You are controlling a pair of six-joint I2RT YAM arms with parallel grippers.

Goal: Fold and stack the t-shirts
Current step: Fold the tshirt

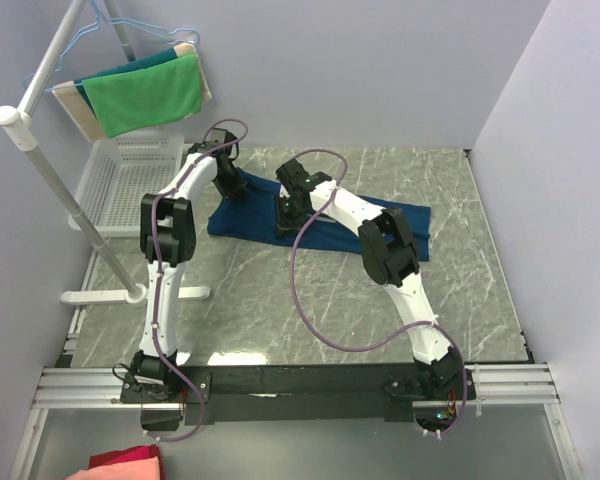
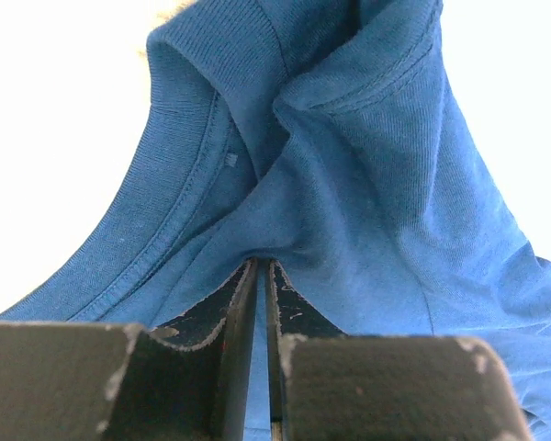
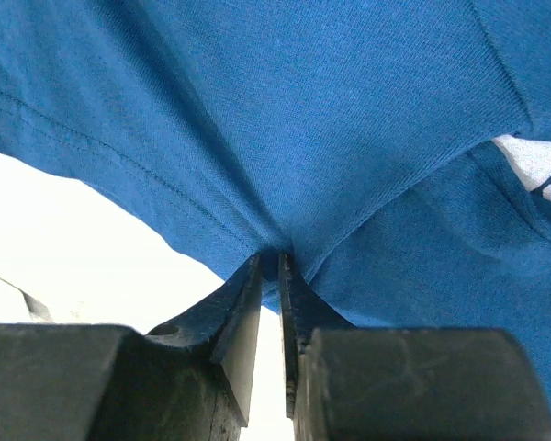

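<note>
A navy blue t-shirt [image 1: 330, 235] lies spread across the middle of the marble table. My left gripper [image 1: 232, 187] is at its left end, shut on a fold of the shirt next to the ribbed collar [image 2: 188, 156]. My right gripper [image 1: 288, 215] is at the shirt's front edge, left of the middle, shut on a pinch of its fabric [image 3: 285, 138]. A corner of the pale print [image 3: 537, 165] shows in the right wrist view. In both wrist views the cloth bunches into the closed fingertips.
A white plastic basket [image 1: 130, 175] stands at the back left. A white rack [image 1: 40, 150] holds a green cloth [image 1: 145, 95] on hangers. A red and pink cloth [image 1: 120, 465] lies at the bottom left, off the table.
</note>
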